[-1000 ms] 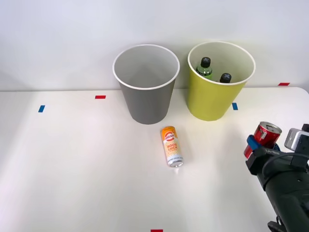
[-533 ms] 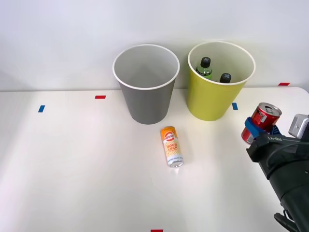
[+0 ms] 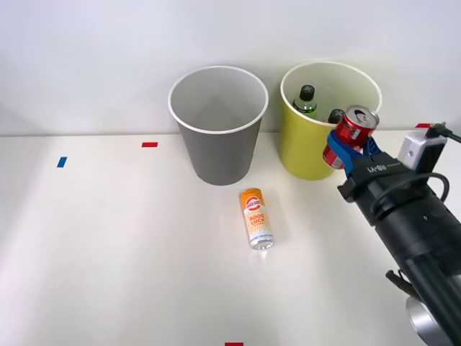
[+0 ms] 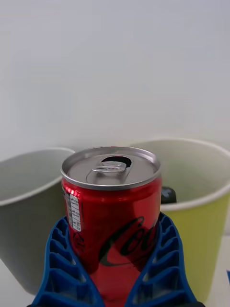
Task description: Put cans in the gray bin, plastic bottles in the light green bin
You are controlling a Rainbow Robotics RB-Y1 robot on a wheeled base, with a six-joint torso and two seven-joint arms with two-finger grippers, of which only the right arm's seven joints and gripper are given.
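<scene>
Two bottles [image 3: 306, 99] already sit inside the light green bin [image 3: 310, 155], their black caps poking up above the whitish inside, so I count the plastic half of the job as done. Both cans are left. My right gripper [image 3: 348, 150] has the red can [image 3: 350, 135] clamped between its blue ribbed fingers [image 4: 62, 261], which close on the can's lower body from both sides; from the wrist camera the can [image 4: 112, 216] stands upright with its silver top and pull tab facing up, and the grip looks snug and centred. From the front I see the can lifted off the table [image 3: 108, 245], tipped slightly, and hanging in front of the light green bin's near wall, on that bin's right side as I look at it. That is the wrong bin for it, so I judge I am mid-carry and need to bring it across to the gray bin [image 3: 220, 155], which stands just left of the green one and looks empty as far as I can see into it. The orange-and-white can [image 3: 256, 218] lies on its side on the table in front of the gray bin, untouched, well clear of my arm. So I reckon the work is about half finished: one can in hand to drop, one more to fetch
</scene>
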